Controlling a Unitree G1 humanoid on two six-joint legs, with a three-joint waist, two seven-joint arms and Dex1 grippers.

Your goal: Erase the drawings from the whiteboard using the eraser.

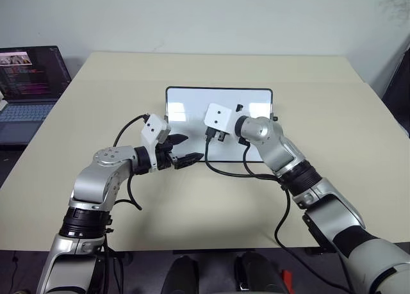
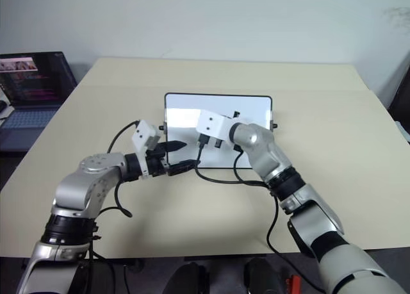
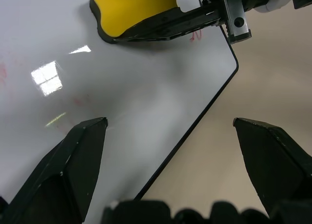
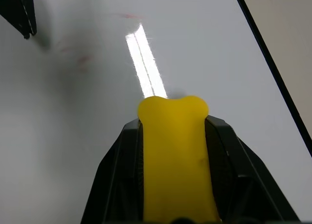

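The whiteboard (image 1: 254, 104) stands tilted in the middle of the table, white and glossy with a thin black frame. My right gripper (image 4: 173, 125) is shut on the yellow eraser (image 4: 175, 160), whose dark underside rests against the board's surface (image 4: 73, 136). Faint red drawings (image 4: 80, 59) show ahead of the eraser, and a small red scribble (image 3: 196, 36) sits beside it near the board's rounded corner. My left gripper (image 1: 186, 149) hovers open at the board's near left edge. One of its fingers is over the board and the other over the table, with nothing between them.
A open laptop (image 1: 29, 82) stands at the table's far left edge. Black cables (image 1: 230, 171) hang from both wrists, the right one's over the board's near edge. The beige table (image 1: 333, 127) stretches wide to the right of and behind the board.
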